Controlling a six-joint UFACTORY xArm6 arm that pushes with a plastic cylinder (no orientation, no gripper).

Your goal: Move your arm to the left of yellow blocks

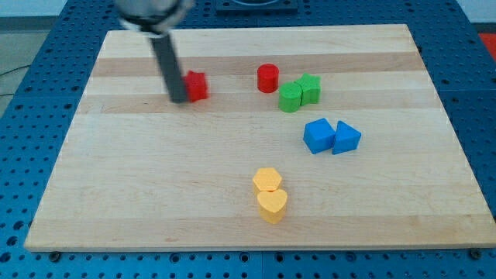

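While my tip (178,99) touches the red block (197,85), no gripper or readable writing shows.

The board (232,147) is showing pale wood, banded in lighter and slightly darker lengthwise strips. The surround (31,116) is showing blue with a regular grid of small dark holes. My tip (178,99) is showing dark grey, on a rod of the same shade. 2 red blocks are showing: a star-like one (196,85) and a cylinder (267,77). 2 green blocks (299,92) are showing bright green. 2 blue blocks (332,136) are showing mid blue with darker side faces. 2 yellow blocks are showing: 1 hexagon-like (267,180) and 1 heart (272,204), both orange-yellow, paler on top.
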